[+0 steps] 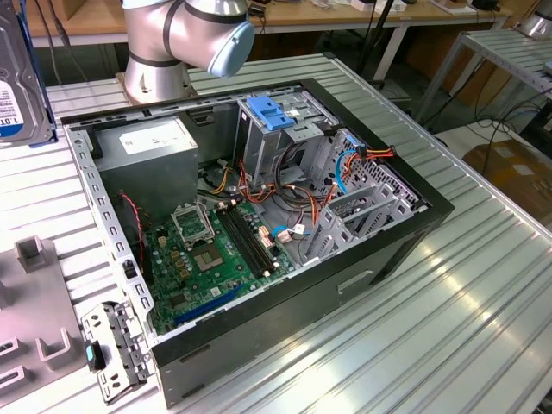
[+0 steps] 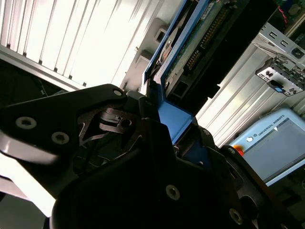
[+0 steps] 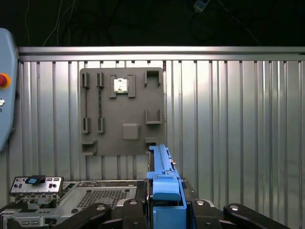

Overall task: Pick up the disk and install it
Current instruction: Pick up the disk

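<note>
- pick-up looks done: the claw [image 3: 164, 206] is clamped narrow on 1 blue end tab of the disk [image 3: 162, 167], with a finger on each side of the carrier.
- in the second wrist view the disk [image 2: 200, 45] runs straight out from between the fingers of the claw [image 2: 167, 125], away from its body, with its connector edge showing.
- in the exterior view the disk [image 1: 17, 86] is raised above the ribbed table [image 1: 414, 310], off to the side of the open computer case [image 1: 379, 250] and well apart from the drive cage [image 1: 280, 142].
- the grey fixture plate [image 3: 121, 112] lies out beyond the disk's far end.
- installing is what is left: the disk is not yet over the case, nor lined up with the cage.
</note>
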`<state>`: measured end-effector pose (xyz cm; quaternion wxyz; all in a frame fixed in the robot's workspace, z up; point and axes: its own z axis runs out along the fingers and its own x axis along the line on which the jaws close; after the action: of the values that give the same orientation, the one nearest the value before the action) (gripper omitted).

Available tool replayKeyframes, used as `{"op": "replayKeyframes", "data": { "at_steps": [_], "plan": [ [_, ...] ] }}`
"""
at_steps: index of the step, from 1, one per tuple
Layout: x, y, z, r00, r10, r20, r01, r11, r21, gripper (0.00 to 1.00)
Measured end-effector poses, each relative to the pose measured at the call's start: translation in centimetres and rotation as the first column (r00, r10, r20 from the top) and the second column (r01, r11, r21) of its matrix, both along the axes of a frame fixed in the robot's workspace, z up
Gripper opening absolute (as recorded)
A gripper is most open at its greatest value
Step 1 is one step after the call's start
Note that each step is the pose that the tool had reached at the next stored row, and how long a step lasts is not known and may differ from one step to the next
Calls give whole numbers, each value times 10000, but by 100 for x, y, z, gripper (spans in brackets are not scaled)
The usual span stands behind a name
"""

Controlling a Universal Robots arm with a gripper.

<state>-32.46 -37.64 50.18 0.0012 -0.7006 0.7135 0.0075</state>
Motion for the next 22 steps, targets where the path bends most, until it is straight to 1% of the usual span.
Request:
{"op": "replayKeyframes", "data": {
  "at_steps": [3, 5, 7, 22],
  "plan": [
    [34, 0, 0, 10000, 0, 0, 0, 10000, 0, 37],
    [89, 0, -1, 10000, 0, 0, 0, 10000, 0, 37],
    [110, 0, -1, 10000, 0, 0, 0, 10000, 0, 37],
    [122, 0, -1, 10000, 2, 0, -2, 10000, 0, 37]
  ]
}}
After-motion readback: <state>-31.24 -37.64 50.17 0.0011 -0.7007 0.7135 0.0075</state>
